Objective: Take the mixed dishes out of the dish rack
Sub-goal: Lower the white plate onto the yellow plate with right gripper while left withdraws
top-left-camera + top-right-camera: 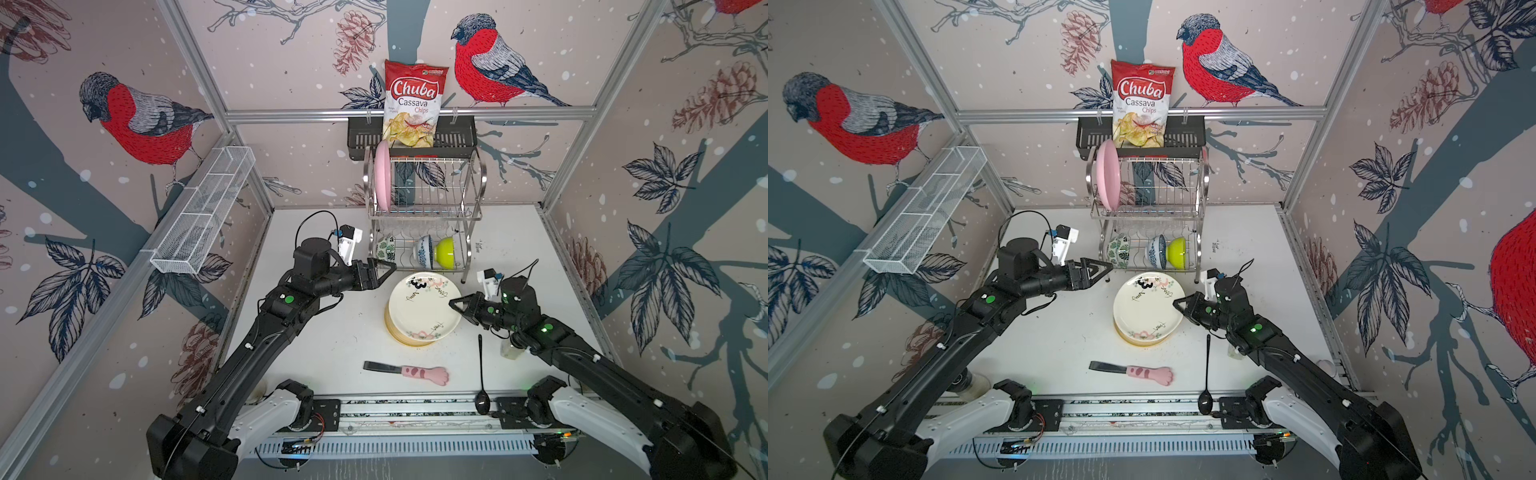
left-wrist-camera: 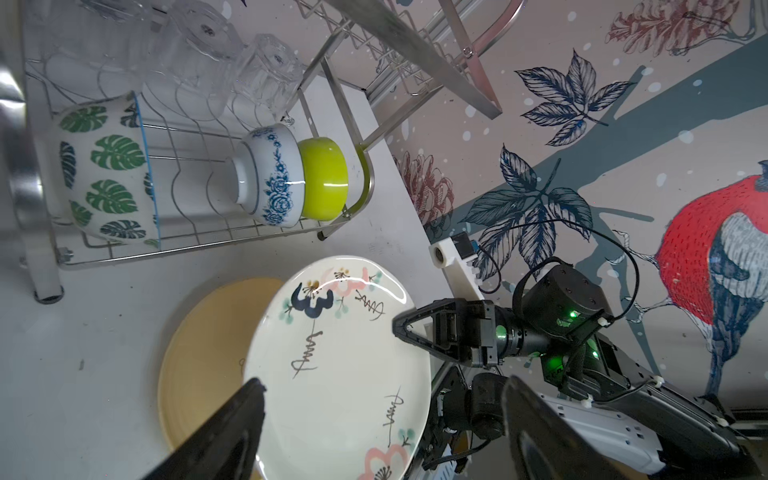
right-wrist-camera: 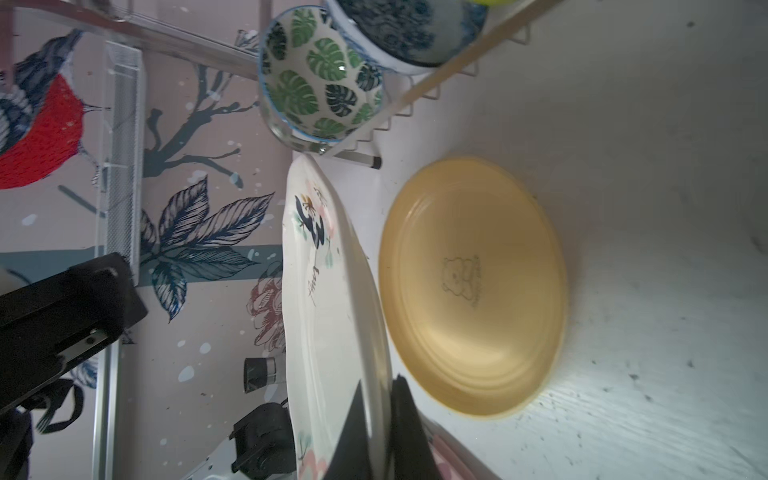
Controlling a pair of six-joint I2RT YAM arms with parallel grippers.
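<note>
The right gripper (image 3: 380,411) pinches the rim of the white plate (image 1: 419,309), which is glossy, painted with flowers and scribbles, and held tilted over the yellow plate (image 3: 473,286) on the table (image 1: 332,332); the left gripper (image 1: 386,269) hangs spread and empty just beside the wire rack (image 1: 424,214); a pink plate (image 1: 382,174) stands upright on the top tier, with bowls (image 2: 274,178) below; bare tabletop lies to the left.

Black arms (image 1: 257,332), white bases (image 1: 270,411) — green lights (image 1: 289,299)
</note>
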